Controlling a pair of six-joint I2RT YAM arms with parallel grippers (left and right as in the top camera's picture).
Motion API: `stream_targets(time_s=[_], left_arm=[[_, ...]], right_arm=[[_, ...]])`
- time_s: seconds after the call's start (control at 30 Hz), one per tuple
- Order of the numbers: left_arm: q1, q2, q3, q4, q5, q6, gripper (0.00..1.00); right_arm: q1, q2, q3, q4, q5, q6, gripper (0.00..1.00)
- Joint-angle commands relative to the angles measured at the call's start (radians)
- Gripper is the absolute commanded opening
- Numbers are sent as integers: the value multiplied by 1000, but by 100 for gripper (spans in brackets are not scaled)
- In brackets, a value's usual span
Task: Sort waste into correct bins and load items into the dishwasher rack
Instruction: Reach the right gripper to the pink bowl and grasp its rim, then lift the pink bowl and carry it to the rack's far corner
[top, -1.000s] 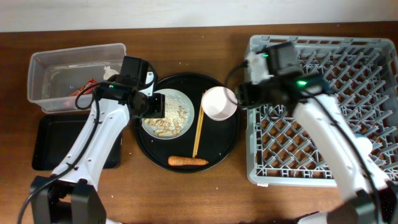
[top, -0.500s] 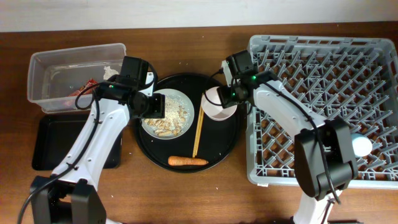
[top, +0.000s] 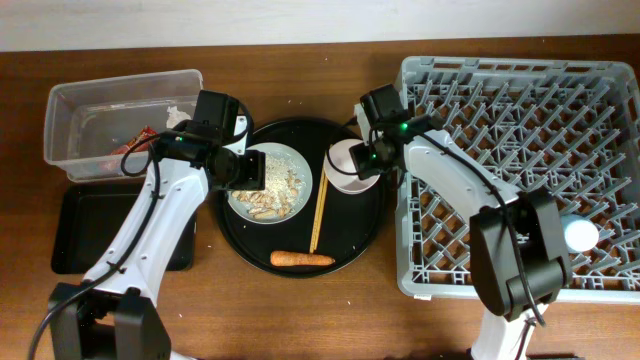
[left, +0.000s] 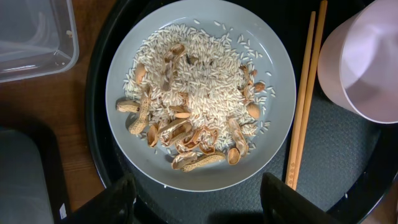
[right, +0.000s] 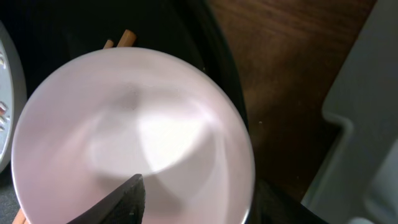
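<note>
Status as read from my remote station:

1. Left end effector (top: 247, 166): hovers over the left rim of the plate (top: 270, 182). In the left wrist view its fingers (left: 121, 200) are spread wide, with the plate's near rim between them and nothing gripped.
2. Right end effector (top: 363, 160): positioned at the right edge of the bowl (top: 345, 166). In the right wrist view one finger (right: 129, 198) sits over the bowl's inside. The other finger is dark and outside the rim. The fingers are apart and not pressed onto the rim.
3. Round black tray (top: 300, 240): sits on the bench (top: 300, 320). It carries the plate, the bowl, the chopsticks (top: 319, 212) and the carrot (top: 302, 259).
4. Food scraps (left: 193, 106): rice and peanut shells heaped on the plate.
5. Chopsticks: lie side by side between plate and bowl.
6. Carrot: lies across the tray's near part.
7. Clear tub (top: 70, 105): stands at the far left. It holds the red wrapper (top: 135, 148) and the white scrap (top: 180, 115).
8. Flat black tray (top: 75, 232): lies just in front of the tub.
9. Dishwasher rack (top: 520, 110): occupies the right side. The cup (top: 580, 234) sits in it near its right edge.
</note>
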Motion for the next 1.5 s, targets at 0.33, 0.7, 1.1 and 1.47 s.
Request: stream_targets(time_s=[0.33, 0.7, 1.1, 1.47], left_arm=[[4, -23, 7, -7, -7, 10, 64], [4, -23, 7, -7, -7, 10, 63], [4, -23, 7, -7, -7, 10, 64], [4, -23, 7, -5, -7, 10, 64]], right_arm=[[39, 19, 2, -61, 6, 12, 30], [39, 19, 2, -64, 6, 39, 9], [38, -4, 18, -97, 6, 128, 4], [-89, -291, 231, -264, 251, 13, 4]])
